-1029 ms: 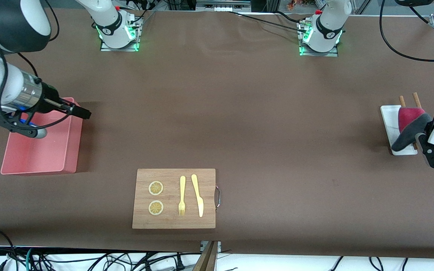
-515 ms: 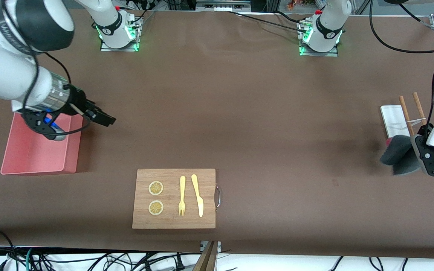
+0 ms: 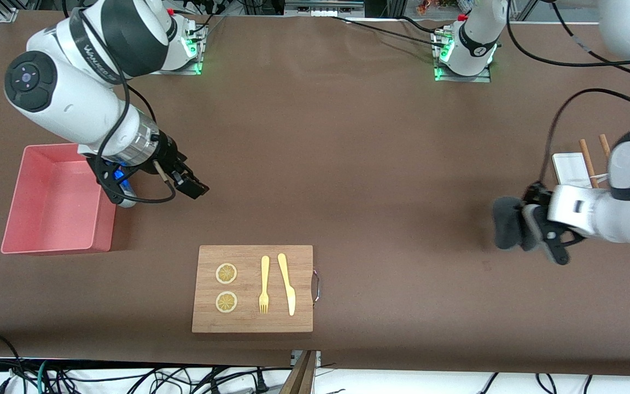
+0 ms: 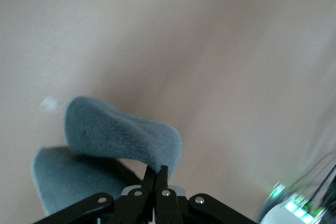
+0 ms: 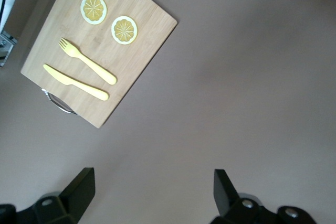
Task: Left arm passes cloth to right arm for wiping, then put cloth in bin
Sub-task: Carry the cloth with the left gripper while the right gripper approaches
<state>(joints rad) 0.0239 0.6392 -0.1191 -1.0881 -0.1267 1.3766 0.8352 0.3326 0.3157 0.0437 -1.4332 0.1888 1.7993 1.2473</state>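
Note:
The cloth (image 3: 506, 227) shows only its dark grey face and hangs folded from my left gripper (image 3: 521, 229), which is shut on its edge. The pair is over bare table, off the white tray toward the middle. In the left wrist view the black fingertips (image 4: 150, 176) pinch the cloth (image 4: 121, 135) above brown table. My right gripper (image 3: 194, 189) is open and holds nothing. It hangs over bare table just beside the pink bin (image 3: 52, 208). In the right wrist view its fingers (image 5: 83, 183) stand wide apart.
A wooden board (image 3: 304, 262) with two lemon slices (image 3: 226, 273), a yellow fork (image 3: 264, 284) and a knife (image 3: 287, 284) lies near the front camera; the right wrist view shows the board (image 5: 149, 61) too. A white tray (image 3: 569, 169) with two wooden sticks (image 3: 584, 154) sits at the left arm's end.
My left gripper has carried the cloth off the white tray toward the table's middle. My right gripper has swung from over the bin out over the table, still open.

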